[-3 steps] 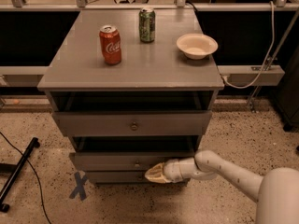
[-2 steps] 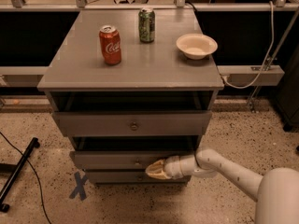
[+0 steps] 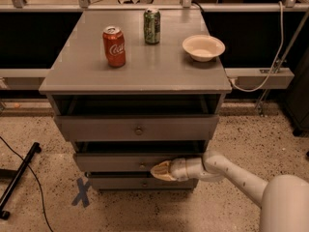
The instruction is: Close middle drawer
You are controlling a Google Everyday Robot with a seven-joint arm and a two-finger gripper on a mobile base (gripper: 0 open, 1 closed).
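The robot's arm (image 3: 241,178) is seen reaching in from the lower right. The gripper (image 3: 161,170) is set against the front panel of the middle drawer (image 3: 111,161), just right of its knob (image 3: 142,165); its fingers are drawn together and nothing is held. The middle drawer is found partly pulled out, above the bottom drawer (image 3: 120,183) and below the top drawer (image 3: 96,128). On the cabinet top (image 3: 159,74), a red can (image 3: 114,46) is placed towards the left edge, a green can (image 3: 152,26) near the middle, and a bowl (image 3: 203,47) by the right edge.
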